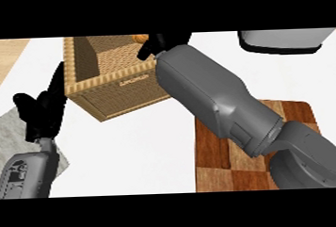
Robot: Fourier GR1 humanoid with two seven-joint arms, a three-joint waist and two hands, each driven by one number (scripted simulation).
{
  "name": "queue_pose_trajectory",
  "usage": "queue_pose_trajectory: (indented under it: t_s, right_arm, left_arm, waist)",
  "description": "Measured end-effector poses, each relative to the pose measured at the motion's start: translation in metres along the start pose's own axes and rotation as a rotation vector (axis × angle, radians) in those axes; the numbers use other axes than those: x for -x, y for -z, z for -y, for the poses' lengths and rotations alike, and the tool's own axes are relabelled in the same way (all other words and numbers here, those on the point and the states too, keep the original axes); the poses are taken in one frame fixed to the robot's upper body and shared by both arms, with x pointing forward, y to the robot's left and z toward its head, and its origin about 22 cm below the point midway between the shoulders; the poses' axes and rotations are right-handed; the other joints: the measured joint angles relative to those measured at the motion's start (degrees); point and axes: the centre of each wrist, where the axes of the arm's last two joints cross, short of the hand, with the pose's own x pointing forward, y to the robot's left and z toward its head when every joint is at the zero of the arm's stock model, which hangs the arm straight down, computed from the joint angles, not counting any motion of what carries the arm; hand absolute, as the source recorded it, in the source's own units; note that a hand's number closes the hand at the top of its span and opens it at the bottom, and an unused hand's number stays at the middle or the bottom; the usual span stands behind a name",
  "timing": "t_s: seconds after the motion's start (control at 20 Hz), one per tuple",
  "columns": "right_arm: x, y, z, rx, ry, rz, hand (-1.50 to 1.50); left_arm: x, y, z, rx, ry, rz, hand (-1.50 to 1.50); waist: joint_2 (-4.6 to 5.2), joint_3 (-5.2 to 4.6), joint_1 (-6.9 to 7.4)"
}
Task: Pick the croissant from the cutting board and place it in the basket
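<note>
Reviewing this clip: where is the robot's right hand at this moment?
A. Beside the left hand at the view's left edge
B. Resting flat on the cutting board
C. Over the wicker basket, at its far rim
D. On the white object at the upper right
C: the right hand reaches over the basket, with an orange-brown bit, probably the croissant, beside it.
</note>
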Motion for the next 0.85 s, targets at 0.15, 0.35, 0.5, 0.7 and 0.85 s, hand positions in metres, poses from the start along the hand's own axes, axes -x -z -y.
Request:
queue_pose_trajectory:
  t_s: [0.15, 0.35, 0.5, 0.7, 0.85]
  right_arm:
    - [-0.002, -0.001, 0.002, 0.023, 0.102, -0.03, -1.5]
    - [-0.002, -0.001, 0.002, 0.035, 0.225, -0.087, -1.5]
    - [0.009, -0.003, -0.006, 0.035, 0.31, -0.115, -1.5]
    - [0.029, -0.005, -0.011, 0.018, 0.387, -0.126, -1.5]
    - [0.042, -0.011, -0.01, 0.003, 0.435, -0.111, -1.5]
  left_arm:
    - [0.004, -0.002, -0.004, -0.012, -0.001, -0.015, 0.0]
    - [0.009, -0.008, -0.013, -0.039, -0.001, -0.028, 0.0]
    - [0.013, -0.01, -0.022, -0.059, -0.001, -0.037, 0.0]
    - [0.015, -0.016, -0.031, -0.089, -0.002, -0.047, 0.0]
    - [0.023, -0.024, -0.033, -0.101, 0.006, -0.055, 0.0]
  waist:
    - [-0.06, 0.0, -0.85]
    - [-0.52, 0.05, -2.69]
    - [-0.78, 0.08, -4.08]
    - [-1.33, 0.12, -5.63]
    - [-1.55, 0.12, -6.41]
